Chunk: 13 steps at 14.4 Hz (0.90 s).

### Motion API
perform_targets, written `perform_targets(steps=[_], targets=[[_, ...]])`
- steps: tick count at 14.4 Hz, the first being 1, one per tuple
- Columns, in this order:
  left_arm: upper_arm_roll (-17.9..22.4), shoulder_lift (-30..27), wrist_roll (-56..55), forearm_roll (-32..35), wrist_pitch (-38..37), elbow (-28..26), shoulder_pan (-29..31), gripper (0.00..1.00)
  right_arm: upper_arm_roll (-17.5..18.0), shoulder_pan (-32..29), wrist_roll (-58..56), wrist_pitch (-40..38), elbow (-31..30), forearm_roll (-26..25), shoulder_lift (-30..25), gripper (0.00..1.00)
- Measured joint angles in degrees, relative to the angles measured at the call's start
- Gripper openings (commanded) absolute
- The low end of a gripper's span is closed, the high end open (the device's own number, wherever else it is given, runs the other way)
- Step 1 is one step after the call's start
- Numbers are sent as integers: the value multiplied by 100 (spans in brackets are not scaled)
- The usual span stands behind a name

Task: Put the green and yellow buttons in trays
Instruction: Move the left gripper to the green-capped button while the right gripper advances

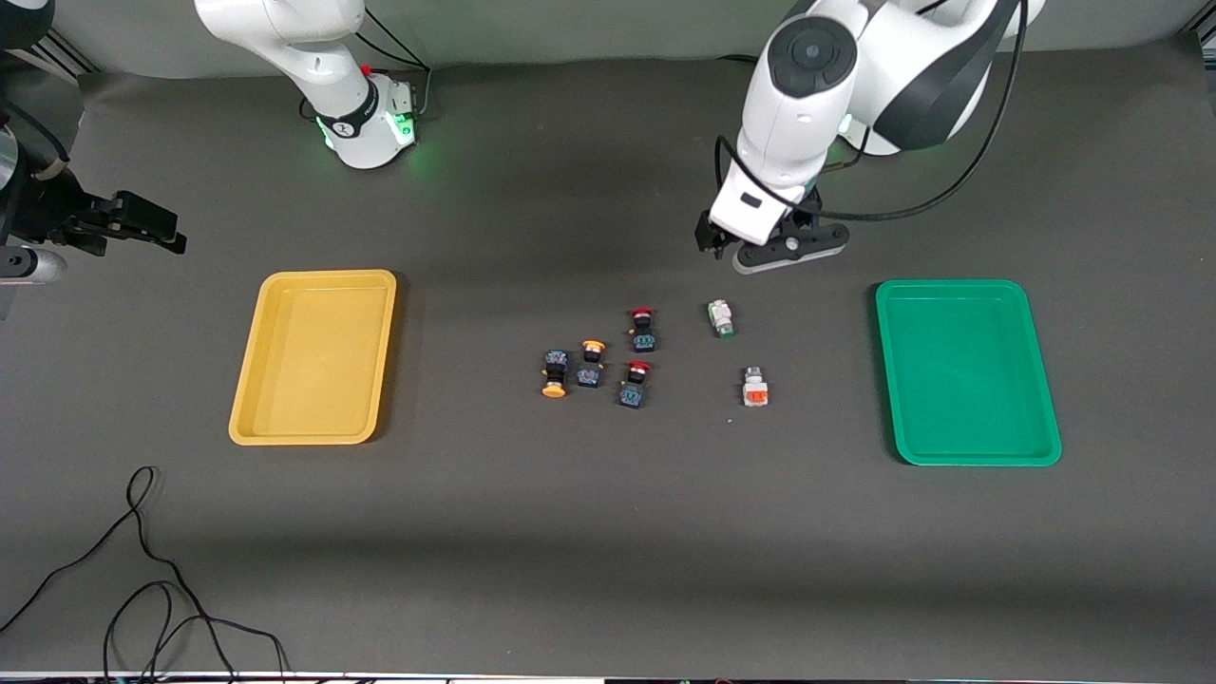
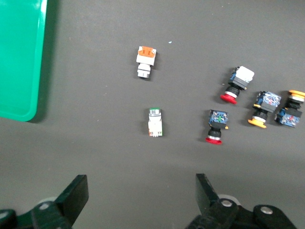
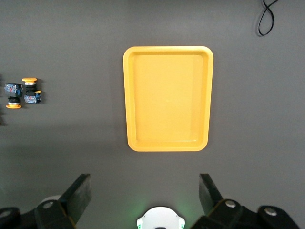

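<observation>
Right gripper point(image 3: 140, 200): fingers point(image 3: 78, 193) spread wide apart, holding nothing; it hangs over the bench at the right arm's end, above bare cloth just beside the yellow tray; this arm waits.
Left gripper point(image 2: 138, 198): fingers point(image 2: 76, 193) spread wide apart, holding nothing; it hangs over the bench just beside the green-marked button, on that button's robot-base side.
Yellow tray point(image 1: 249, 399): flat on the bench toward the right arm's end, nothing in it.
Cable point(image 1: 152, 589): a loose black loop on the bench, nearer the front camera than the yellow tray.
Yellow-capped buttons point(image 1: 555, 373): two black-bodied ones lying side by side, close together, mid-bench between the trays.
Red-capped buttons point(image 1: 642, 330): two black-bodied ones just beside the yellow-capped pair, toward the left arm's end; one lies nearer the front camera than the other.
Green-marked button point(image 1: 721, 318): white body, lying on its side, apart from the red-capped ones.
Orange-red-marked button point(image 1: 754, 388): white body, nearer the front camera than the green-marked button.
Green tray point(image 1: 1045, 446): flat toward the left arm's end, nothing in it, well apart from the white buttons.
</observation>
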Motion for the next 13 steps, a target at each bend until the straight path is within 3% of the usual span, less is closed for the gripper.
perform_targets(steps=[3,6,9,13], targets=[[13,268,-158,1,892,-618,-11,100,14,47,0,-1,17,85,53,100],[12,958,-227,33,2039,-1044,-112,100,35,652,565,113,20,184,256,100],[11,1713,-235,38,2980,-1214,-166,100,68,1464,1725,452,13,283,646,100],[11,2269,-237,40,3772,-1433,-223,96,77,1916,2254,1032,-98,511,1420,100]])
